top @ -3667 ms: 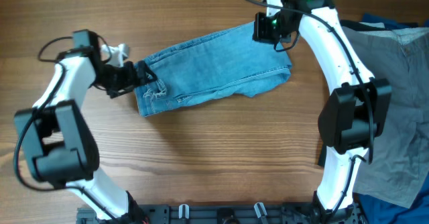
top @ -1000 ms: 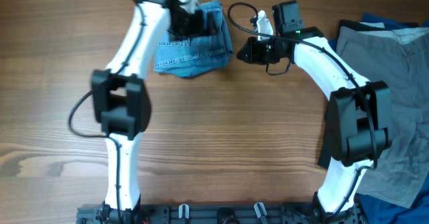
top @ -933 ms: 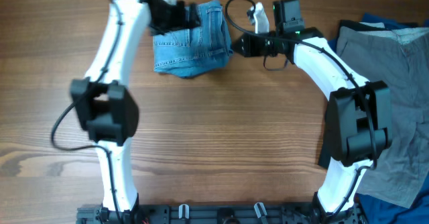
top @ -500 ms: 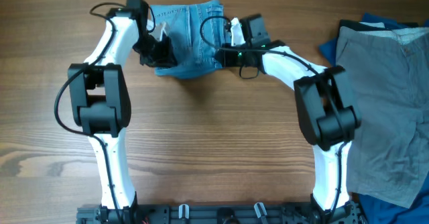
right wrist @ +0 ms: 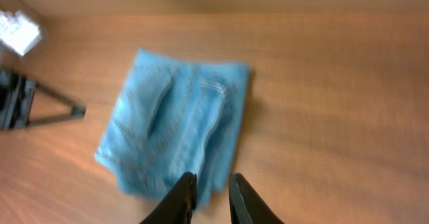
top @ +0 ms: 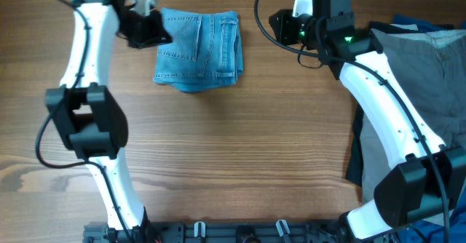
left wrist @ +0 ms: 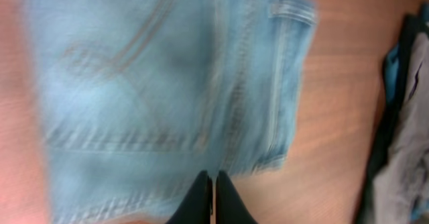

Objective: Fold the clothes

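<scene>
jeans (top: pixel 198 50): folded, on bench (top: pixel 240 156).
L claw (left wrist: pixel 213 184): pressed together, empty, left of jeans.
R claw (right wrist: pixel 209 184): slightly spread, empty, right of jeans.
risk: low pass snags fold, undoes it.

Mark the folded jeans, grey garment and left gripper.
folded jeans (top: pixel 196 50), overhead view, middle of the denim.
grey garment (top: pixel 437 76), overhead view, its bare middle.
left gripper (left wrist: pixel 213 182), left wrist view, between fingertips.

Jeans went from long strip to folded square

The jeans (top: pixel 196 50) are doubled up into a compact block now, and both arms have backed off: left end effector (top: pixel 154 32) by the top-left corner, right end effector (top: pixel 277 23) pulled clear to the right.
</scene>
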{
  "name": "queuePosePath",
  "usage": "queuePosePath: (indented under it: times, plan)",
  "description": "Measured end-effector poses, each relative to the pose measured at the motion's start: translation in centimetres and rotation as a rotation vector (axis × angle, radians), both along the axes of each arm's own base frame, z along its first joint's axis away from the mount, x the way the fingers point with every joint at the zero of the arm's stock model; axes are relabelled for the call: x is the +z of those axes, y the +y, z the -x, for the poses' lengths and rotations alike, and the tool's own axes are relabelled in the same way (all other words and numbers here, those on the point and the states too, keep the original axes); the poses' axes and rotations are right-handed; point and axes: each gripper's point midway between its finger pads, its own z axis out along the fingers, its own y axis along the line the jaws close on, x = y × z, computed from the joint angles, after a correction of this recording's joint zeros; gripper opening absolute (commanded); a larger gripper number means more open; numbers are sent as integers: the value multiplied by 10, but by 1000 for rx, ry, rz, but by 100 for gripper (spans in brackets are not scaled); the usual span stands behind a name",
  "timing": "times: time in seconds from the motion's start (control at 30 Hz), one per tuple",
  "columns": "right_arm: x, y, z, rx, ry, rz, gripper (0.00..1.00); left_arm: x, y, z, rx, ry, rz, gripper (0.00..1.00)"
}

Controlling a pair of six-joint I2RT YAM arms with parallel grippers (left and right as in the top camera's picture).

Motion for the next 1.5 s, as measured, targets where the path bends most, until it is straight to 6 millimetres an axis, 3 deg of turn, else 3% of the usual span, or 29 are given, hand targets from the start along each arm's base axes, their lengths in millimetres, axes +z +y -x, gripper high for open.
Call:
queuePosePath:
  times: [0.07, 0.13, 0.23, 0.27, 0.3, 0.33, 0.43, 0.53, 0.6, 0.63, 0.7, 0.77, 0.83, 0.9, 1.07, 1.1, 1.17, 1.23, 1.3, 1.4, 1.43, 1.5]
  plan:
    - [-10, -5, 7, -11, 53, 13, 20, -13, -32, -6, -42, -35, 1, 4]
    - [-14, -6, 11, -15, 77, 18, 19, -44, -47, 1, -24, 26, -30, 4]
    - [-15, -6, 12, -18, 84, 19, 16, -107, -22, 26, 83, 220, -144, 4]
    - [-16, -7, 13, -19, 92, 21, 14, -118, -17, 29, 107, 249, -136, 4]
    - [-18, -8, 15, -21, 102, 25, 14, -118, -6, 25, 143, 240, -155, 16]
    - [-20, -8, 17, -30, 116, 21, 14, -118, 3, 23, 170, 239, -159, 17]
    - [-20, -8, 17, -59, 136, -3, 14, -116, 70, 14, 323, 235, -169, 18]
    - [-20, -10, 15, -78, 137, -7, 14, -116, 193, 22, 549, 229, -229, 18]
    - [-20, -10, 15, -94, 143, -16, 14, -114, 245, 33, 649, 231, -265, 18]
    - [-20, -10, 14, -100, 145, -21, 14, -113, 283, 47, 725, 242, -289, 17]
    - [-20, -11, 15, -105, 149, -25, 14, -113, 336, 73, 839, 268, -310, 19]
    - [-19, -11, 13, -114, 146, -31, 15, -113, 374, 110, 938, 327, -297, 27]
    - [-18, -11, 12, -126, 145, -36, 15, -112, 393, 138, 992, 369, -246, 30]
    - [-18, -12, 11, -133, 144, -36, 15, -108, 388, 141, 984, 367, -166, 33]
    - [-19, -14, 11, -153, 152, -38, 15, -84, 341, 125, 874, 366, -86, 39]
    - [-20, -14, 12, -154, 157, -37, 15, -81, 335, 118, 846, 344, -84, 37]
    - [-20, -14, 12, -154, 159, -36, 15, -73, 329, 106, 813, 293, -88, 18]
    - [-21, -15, 13, -154, 163, -35, 15, -60, 324, 102, 788, 255, -92, 15]
    - [-21, -15, 14, -155, 167, -33, 15, -66, 312, 103, 762, 279, -92, 13]
    - [-23, -15, 15, -156, 173, -30, 14, -100, 283, 85, 684, 244, -162, 12]
    - [-24, -16, 16, -159, 181, -29, 15, -109, 279, 79, 676, 220, -195, 12]
    - [-24, -16, 17, -166, 188, -32, 14, -110, 286, 65, 692, 138, -233, 12]
